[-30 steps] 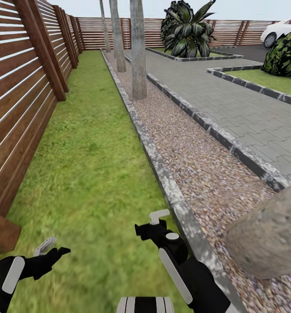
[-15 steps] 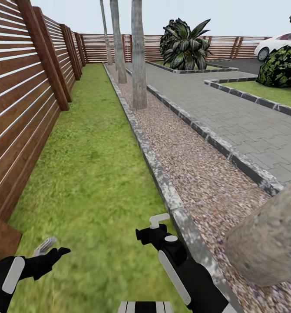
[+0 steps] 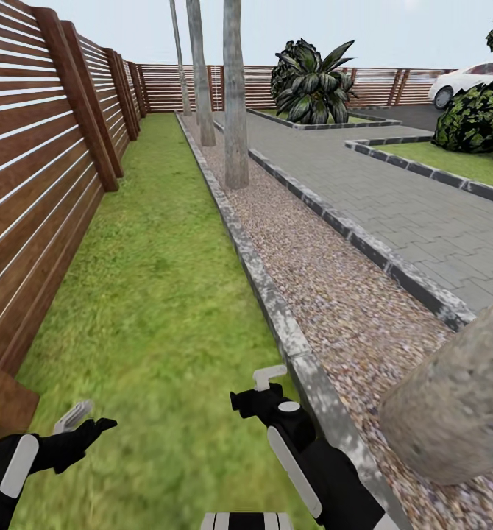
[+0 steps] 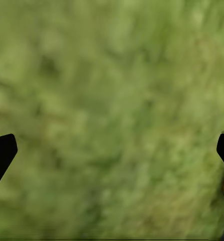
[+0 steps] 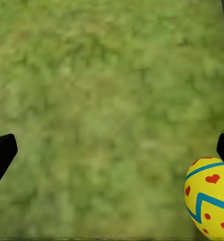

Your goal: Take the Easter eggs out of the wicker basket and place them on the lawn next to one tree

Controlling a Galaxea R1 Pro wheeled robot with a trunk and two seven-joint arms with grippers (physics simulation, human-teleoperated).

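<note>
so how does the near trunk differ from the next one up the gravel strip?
The near trunk looms large at the head view's lower right and leans across the frame; the next trunk looks slim and stands upright. The near one shows a coarse mottled grey-brown surface; the far one looks smoother and paler grey. Both are bare and rise from the gravel strip beside the lawn.

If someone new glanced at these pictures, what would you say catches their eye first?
Probably the patterned Easter egg, yellow with red marks and a blue-green zigzag, lying on the lawn in the right wrist view. In the head view, the grass strip runs between the brown slatted fence and a grey kerb, with a thick mottled-grey trunk looming close on the right.
</note>
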